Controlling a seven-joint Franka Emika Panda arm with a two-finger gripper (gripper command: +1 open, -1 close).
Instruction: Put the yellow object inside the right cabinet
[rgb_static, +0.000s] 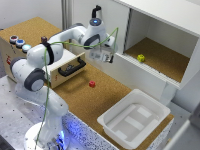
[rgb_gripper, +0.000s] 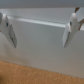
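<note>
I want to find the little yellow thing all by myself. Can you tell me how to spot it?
Look for the big white cabinet at the exterior view's right, open at the front with a cork-brown floor inside. The yellow object sits on that floor near the front edge. It is the only thing in there; the similar little red block lies outside on the cork table.

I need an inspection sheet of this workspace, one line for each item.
Surface: cork-brown table top, on a white perforated base.
Job's things: yellow object lies on the cork floor inside the right cabinet; the opening is unobstructed.
Clutter: red block on the cork; empty white bin; wooden drawer box with buttons.
Grippers: gripper open, fingers empty, outside the cabinet.
Cables: green cable along the arm.
Surroundings: white walls.
</note>
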